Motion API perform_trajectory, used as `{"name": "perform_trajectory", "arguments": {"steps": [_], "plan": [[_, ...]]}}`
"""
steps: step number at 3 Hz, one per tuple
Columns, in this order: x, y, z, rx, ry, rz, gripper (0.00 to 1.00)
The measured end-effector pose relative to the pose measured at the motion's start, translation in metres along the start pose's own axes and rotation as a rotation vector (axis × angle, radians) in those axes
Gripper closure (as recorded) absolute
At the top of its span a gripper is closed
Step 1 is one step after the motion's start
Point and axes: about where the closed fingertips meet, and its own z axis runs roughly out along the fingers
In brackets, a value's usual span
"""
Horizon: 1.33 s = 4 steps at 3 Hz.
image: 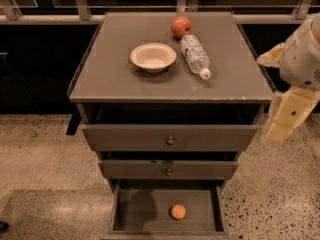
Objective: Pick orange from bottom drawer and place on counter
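Observation:
The orange [178, 211] lies on the floor of the open bottom drawer [135, 214], slightly right of its middle. The counter [110, 74] is the grey top of the drawer cabinet. My gripper [280, 126] hangs at the right edge of the view, beside the cabinet's right side at the height of the top drawer. It is well above and to the right of the orange and touches nothing.
On the counter stand a red apple [180, 26], a pale bowl [153, 57] and a plastic bottle [195, 55] lying on its side. The two upper drawers [170, 140] stick out slightly. Speckled floor surrounds the cabinet, with a dark railing behind.

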Motion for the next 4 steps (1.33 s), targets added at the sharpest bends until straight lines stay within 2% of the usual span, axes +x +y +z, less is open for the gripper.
{"name": "perform_trajectory", "arguments": {"steps": [1,2,3,4], "plan": [[-0.001,0.036,0.072,-0.088,-0.169,0.036,0.0],[-0.014,0.082,0.161,-0.209,-0.35,0.134,0.0],[-0.015,0.1,0.198,-0.243,-0.371,0.176,0.0],[-0.015,0.1,0.197,-0.24,-0.37,0.175,0.0]]}}
